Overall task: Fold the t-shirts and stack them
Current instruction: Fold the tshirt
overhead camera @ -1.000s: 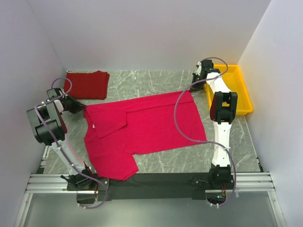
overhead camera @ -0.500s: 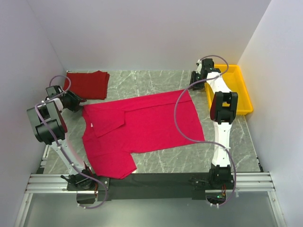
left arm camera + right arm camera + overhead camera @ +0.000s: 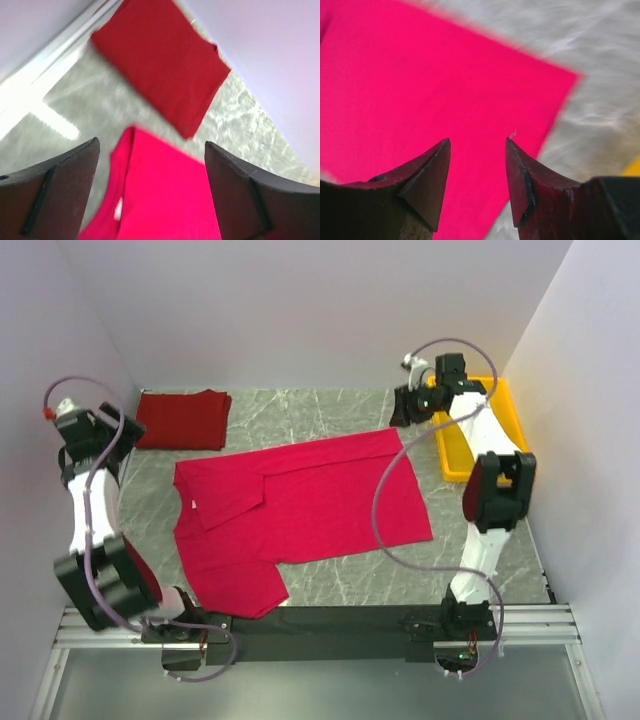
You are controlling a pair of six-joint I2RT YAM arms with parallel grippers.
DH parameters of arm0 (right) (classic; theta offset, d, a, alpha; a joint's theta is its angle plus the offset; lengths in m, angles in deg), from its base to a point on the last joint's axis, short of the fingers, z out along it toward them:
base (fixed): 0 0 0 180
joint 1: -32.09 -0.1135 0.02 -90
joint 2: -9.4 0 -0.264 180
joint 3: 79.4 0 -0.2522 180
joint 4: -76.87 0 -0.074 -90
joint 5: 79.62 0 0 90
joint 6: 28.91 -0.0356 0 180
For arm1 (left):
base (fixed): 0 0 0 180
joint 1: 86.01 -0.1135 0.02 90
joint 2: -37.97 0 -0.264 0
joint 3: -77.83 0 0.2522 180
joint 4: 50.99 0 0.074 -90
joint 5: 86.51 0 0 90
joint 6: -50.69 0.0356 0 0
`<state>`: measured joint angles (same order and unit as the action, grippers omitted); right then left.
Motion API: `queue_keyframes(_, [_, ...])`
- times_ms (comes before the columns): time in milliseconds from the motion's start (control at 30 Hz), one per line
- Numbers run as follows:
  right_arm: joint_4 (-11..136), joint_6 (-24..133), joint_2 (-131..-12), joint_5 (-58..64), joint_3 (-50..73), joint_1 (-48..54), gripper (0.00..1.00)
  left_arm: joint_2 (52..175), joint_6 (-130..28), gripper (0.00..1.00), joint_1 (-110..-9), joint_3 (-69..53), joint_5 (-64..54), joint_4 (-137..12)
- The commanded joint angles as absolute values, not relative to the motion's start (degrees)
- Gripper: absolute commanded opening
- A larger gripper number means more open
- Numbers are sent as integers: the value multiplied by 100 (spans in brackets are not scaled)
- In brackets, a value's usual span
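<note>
1. Presently, crimson t-shirt (image 3: 300,510): spread flat mid-counter (image 3: 330,410), collar to the left, one sleeve folded onto the body, small white neck label showing.
2. Darker red t-shirt (image 3: 183,420): folded, far-left corner, apart from the crimson one.
3. Left claw (image 3: 151,146): jaws wide apart, empty, above the collar side.
4. Right claw (image 3: 477,141): jaws parted, empty, above the crimson shirt's far-right corner.
5. Yellow tray (image 3: 455,462): far right.

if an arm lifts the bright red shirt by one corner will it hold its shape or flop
Probably flop: the bright red shirt lies flat as thin cloth, one sleeve folded onto its body, so it would likely drape. It looks light for its spread. Pushed, it would likely bunch rather than slide whole over the table.
</note>
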<state>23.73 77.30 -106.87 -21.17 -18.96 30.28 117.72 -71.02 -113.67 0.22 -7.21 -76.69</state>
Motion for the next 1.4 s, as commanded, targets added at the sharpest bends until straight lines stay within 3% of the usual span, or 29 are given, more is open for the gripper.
queue_keyframes(0, [1672,10278,-9346,-3522,-636,2962,55,10927,-7717,92,-11685,832,-817,-8536])
queue_keyframes(133, [768,13501,-7931,-3551,1515,2971,55,10364,-8211,92,-11748,1500,-1242,-9477])
queue_keyframes(233, [345,14437,-7270,-3138,2431,2971,55,9942,-8641,91,-11756,2028,-1216,-10049])
queue_keyframes(433, [1263,14074,-6399,-2566,3787,2971,55,9870,-9257,87,-11520,2312,-813,-11316])
queue_keyframes(667, [1995,13352,-6556,-2557,3982,3024,55,10659,-9670,75,-10958,1802,699,-12811])
queue_keyframes(733, [2083,13237,-6662,-2592,3886,3042,54,10819,-9679,69,-10782,1802,691,-12952])
queue_keyframes(1000, [2163,13017,-7075,-2750,3552,3182,54,11399,-9873,68,-10052,2109,709,-12900])
queue_keyframes(1100, [2075,13043,-7137,-2786,3508,3182,54,11523,-9811,54,-10016,2223,604,-12733])
queue_keyframes(1167, [2057,13052,-7146,-2786,3508,3182,54,11584,-9768,51,-9964,2241,595,-12750])
queue_keyframes(1367, [1960,13053,-7093,-2821,3508,3173,53,11365,-9776,55,-9955,2049,1042,-13320])
